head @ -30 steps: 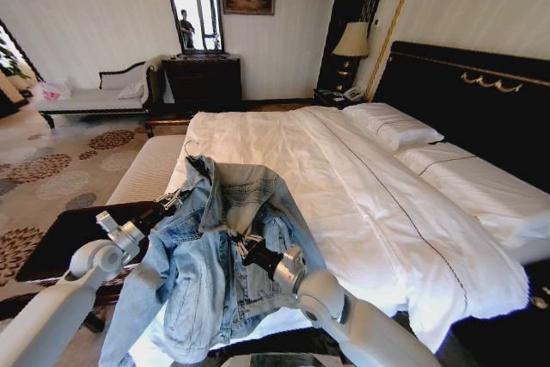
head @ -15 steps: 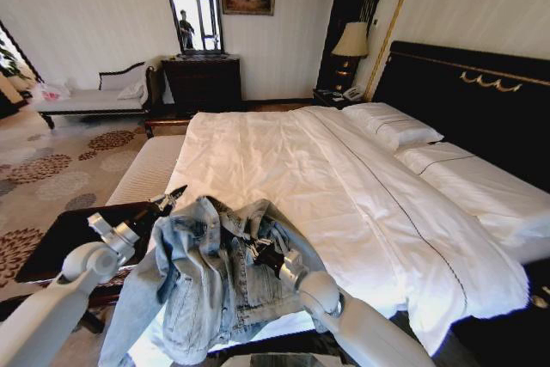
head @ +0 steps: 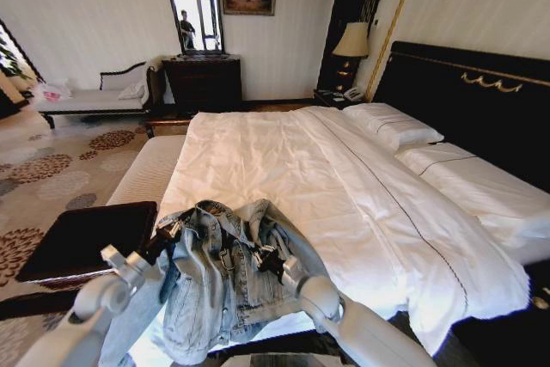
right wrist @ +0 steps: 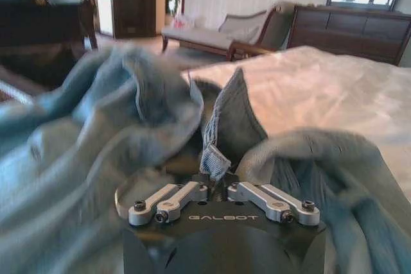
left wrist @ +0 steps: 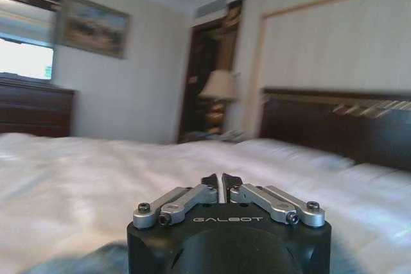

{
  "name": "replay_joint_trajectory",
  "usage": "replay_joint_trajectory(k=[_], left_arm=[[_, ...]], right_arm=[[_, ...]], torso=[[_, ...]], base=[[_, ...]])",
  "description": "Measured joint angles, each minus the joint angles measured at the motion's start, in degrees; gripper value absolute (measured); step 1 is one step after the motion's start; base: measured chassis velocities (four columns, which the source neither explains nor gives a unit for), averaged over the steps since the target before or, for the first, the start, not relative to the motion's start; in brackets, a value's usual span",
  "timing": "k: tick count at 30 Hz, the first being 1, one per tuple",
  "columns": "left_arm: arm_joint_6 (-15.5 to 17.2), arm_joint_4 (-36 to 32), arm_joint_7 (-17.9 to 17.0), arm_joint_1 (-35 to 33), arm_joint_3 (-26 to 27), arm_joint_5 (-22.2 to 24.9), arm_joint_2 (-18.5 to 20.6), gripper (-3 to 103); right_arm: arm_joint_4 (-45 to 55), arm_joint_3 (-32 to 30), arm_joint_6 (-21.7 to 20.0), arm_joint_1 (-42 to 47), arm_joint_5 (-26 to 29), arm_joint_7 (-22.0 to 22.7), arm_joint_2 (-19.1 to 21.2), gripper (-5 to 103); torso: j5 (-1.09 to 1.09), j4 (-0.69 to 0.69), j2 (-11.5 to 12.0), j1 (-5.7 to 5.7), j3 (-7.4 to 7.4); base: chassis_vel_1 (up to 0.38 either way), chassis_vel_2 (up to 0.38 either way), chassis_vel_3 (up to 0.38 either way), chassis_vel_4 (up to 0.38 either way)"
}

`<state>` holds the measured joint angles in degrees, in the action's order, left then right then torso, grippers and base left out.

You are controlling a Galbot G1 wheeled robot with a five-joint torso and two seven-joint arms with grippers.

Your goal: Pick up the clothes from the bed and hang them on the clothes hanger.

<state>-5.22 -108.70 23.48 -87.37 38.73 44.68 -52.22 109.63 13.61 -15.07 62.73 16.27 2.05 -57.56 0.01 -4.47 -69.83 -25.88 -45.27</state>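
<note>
The clothes, a light-blue denim jacket (head: 219, 285), lie crumpled on the near left corner of the bed (head: 284, 161), partly hanging over its edge. My right gripper (head: 263, 255) sits in the middle of the jacket. In the right wrist view, the right gripper (right wrist: 216, 172) is shut on a fold of the denim (right wrist: 215, 152). My left gripper (head: 170, 229) hovers at the jacket's left edge, shut and holding nothing. The left wrist view shows the left gripper (left wrist: 222, 181) over the white sheet (left wrist: 96, 178). The clothes hanger is inside the jacket, its hook showing at the front.
A dark low bench (head: 86, 238) stands left of the bed beside my left arm. The black headboard (head: 464, 100) and pillows (head: 391, 126) are at the far right. A chaise (head: 90, 99), dresser (head: 202, 82) and lamp (head: 351, 40) line the back wall.
The jacket, held up by both grippers a second ago, has come down onto the bed. My left gripper let go of it and dropped lower; the right gripper still holds it.
</note>
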Motion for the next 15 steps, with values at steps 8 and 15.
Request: replay_joint_trajectory(k=[8, 15], left_arm=[[-5.1, -1.7, -5.2, -11.1, 4.0, -16.7, -6.1, 33], [-13.2, -3.2, -7.8, -24.6, 8.6, -20.2, -11.2, 60]], right_arm=[[-1.4, -2.4, 1.0, 5.6, -8.6, -0.3, 3.1, 33], [4.9, -7.9, 1.7, 9.6, -7.6, 0.2, 8.2, 61]], torso=[[0.00, -0.02, 0.0, 0.00, 0.00], [-0.01, -0.02, 0.0, 0.01, 0.01]], base=[[0.000, 0.000, 0.000, 0.000], [0.000, 0.000, 0.000, 0.000]])
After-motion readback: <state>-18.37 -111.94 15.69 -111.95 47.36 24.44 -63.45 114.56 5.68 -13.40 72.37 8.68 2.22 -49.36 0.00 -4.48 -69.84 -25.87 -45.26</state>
